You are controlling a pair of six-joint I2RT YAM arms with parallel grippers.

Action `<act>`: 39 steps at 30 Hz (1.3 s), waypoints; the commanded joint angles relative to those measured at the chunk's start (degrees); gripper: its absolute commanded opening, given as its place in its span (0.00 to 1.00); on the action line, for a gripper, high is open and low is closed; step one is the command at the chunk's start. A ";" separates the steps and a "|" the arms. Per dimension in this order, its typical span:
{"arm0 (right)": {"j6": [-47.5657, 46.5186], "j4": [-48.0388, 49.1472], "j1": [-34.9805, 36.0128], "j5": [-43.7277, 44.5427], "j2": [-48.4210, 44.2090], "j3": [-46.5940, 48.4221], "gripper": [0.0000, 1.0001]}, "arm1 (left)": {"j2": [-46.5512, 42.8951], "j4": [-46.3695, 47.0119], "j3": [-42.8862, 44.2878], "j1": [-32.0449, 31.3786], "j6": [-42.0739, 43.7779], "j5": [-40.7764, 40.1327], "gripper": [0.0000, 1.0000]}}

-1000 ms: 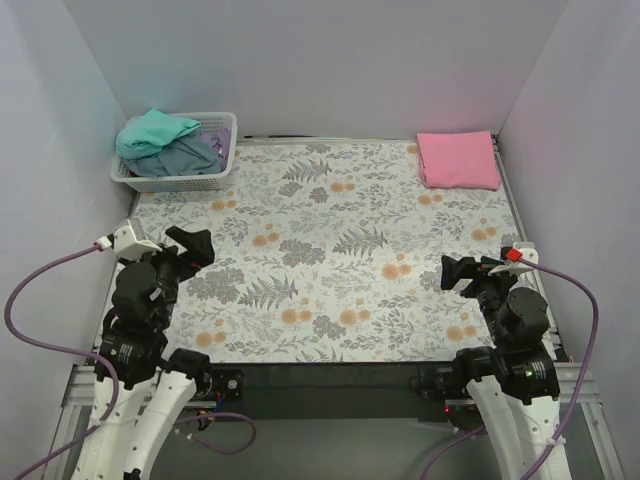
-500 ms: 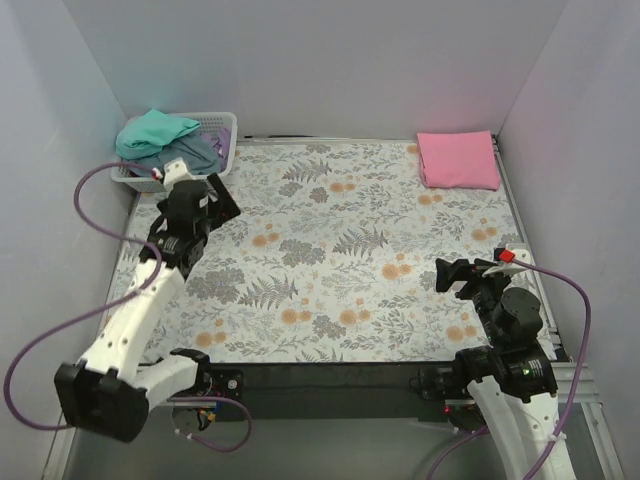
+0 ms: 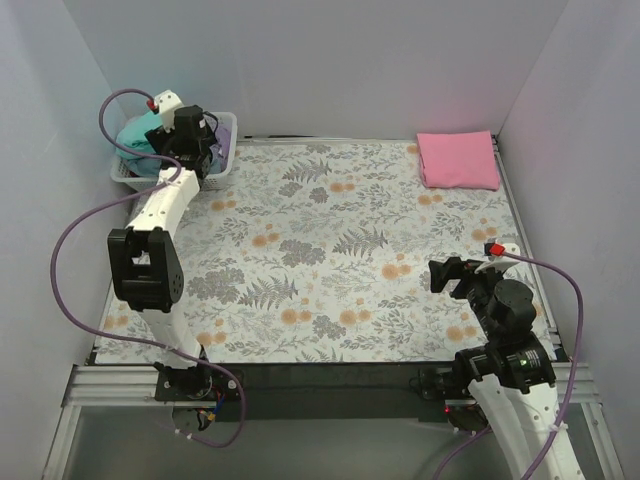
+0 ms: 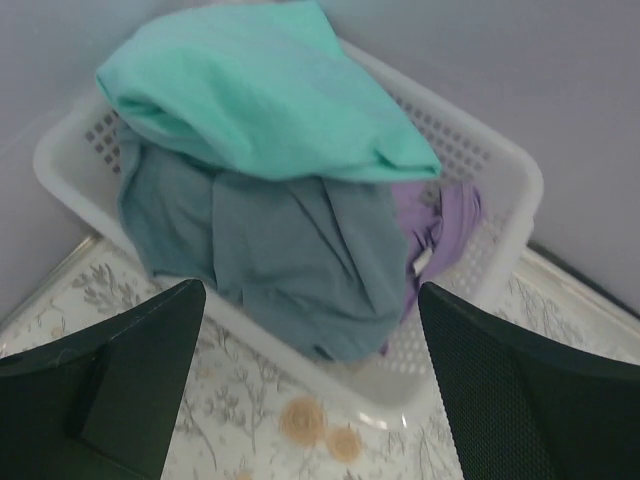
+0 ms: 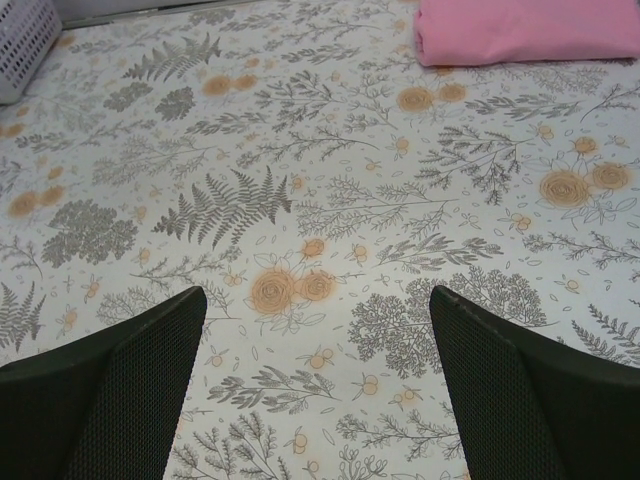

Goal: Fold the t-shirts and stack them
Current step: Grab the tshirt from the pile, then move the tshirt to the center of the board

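Note:
A teal-green t-shirt [image 4: 265,90] lies crumpled on top of the pile in the white lattice basket [image 4: 500,165], at the far left corner [image 3: 135,135]. My left gripper [image 4: 312,385] is open and empty, hovering just in front of the basket's near rim; in the top view it is at the basket [image 3: 195,160]. A pink t-shirt [image 3: 458,159] lies folded at the far right corner, also in the right wrist view [image 5: 525,28]. My right gripper [image 5: 318,375] is open and empty above the flowered tablecloth near the front right [image 3: 448,275].
Under the teal shirt the basket holds a grey-blue garment [image 4: 290,260] and a purple one [image 4: 445,215]. The walls close in behind and left of the basket. The flowered tablecloth [image 3: 330,250] covers the table between the arms.
My left arm has stretched from the near left edge out to the basket at the far left corner. My right gripper has shifted slightly left and down.

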 commanded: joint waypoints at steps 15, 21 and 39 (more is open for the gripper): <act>-1.24 -0.75 0.40 -6.41 10.41 1.78 0.98 | 20.44 14.07 17.55 15.37 -15.23 9.17 0.74; -1.06 -1.01 0.49 -6.41 13.22 2.13 0.98 | 22.82 16.72 19.49 15.63 -16.28 16.82 0.30; -1.50 -1.01 0.40 -8.61 10.95 2.65 0.97 | 3.93 11.12 31.09 0.27 -20.94 55.83 0.00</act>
